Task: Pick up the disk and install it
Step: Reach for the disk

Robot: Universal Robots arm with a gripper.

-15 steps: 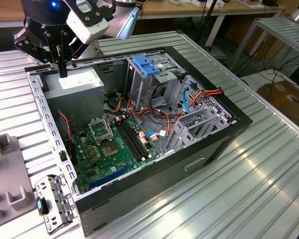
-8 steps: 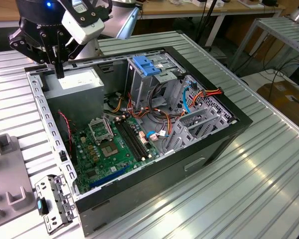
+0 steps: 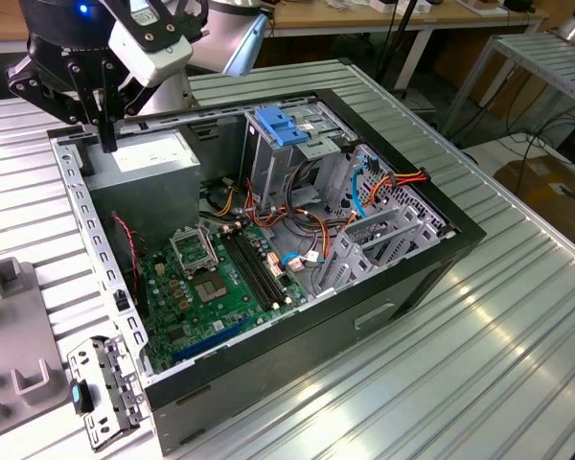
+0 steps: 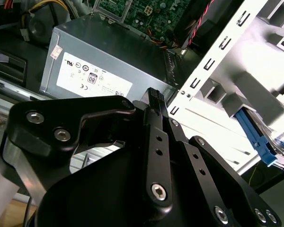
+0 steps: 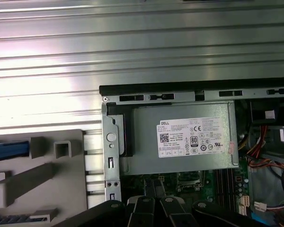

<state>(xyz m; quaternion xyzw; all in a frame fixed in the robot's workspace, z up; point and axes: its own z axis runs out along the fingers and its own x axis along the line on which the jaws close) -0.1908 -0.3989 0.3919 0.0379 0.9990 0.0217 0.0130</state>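
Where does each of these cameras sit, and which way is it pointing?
Exterior view: off the arm, high up, looking down into the open black computer case; the arm's black gripper shows.
First wrist view: on the wrist, looking straight down at the grey metal power-supply box; gripper links show.
Second wrist view: on the wrist, looking slantwise along the gripper's fingers.
Shared: both wrist views show that box.

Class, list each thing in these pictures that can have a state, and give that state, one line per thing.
computer case: lying on its side, cover off, open
power supply: seated in the case corner, label facing up
tool: shut, empty, hovering over the power supply corner
blue bracket: resting on top of the drive cage
processor socket: bare, no cooler fitted
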